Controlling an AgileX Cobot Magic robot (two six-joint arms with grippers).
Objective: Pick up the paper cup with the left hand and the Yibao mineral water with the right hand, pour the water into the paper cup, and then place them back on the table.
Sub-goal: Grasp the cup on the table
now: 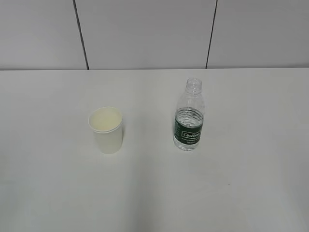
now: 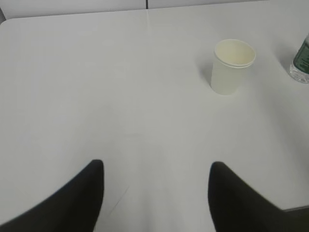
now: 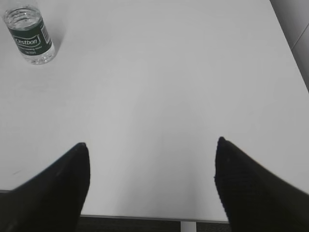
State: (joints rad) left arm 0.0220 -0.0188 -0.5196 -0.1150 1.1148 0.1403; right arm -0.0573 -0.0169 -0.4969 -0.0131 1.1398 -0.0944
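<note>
The white paper cup [image 1: 107, 129] stands upright on the white table [image 1: 48, 183], left of centre; it also shows in the left wrist view [image 2: 231, 66] at the upper right. The Yibao mineral water bottle [image 1: 189, 117], clear with a green label and no cap, stands upright to the cup's right; it shows in the right wrist view [image 3: 30, 35] at the top left, and its edge shows in the left wrist view [image 2: 301, 60]. My left gripper [image 2: 157, 166] is open and empty, well short of the cup. My right gripper [image 3: 152, 145] is open and empty near the table's front edge. Neither arm shows in the exterior view.
A grey panelled wall [image 1: 145, 34] runs behind the table. The table's front edge [image 3: 145, 218] shows below my right gripper and its right edge [image 3: 289, 53] at the upper right.
</note>
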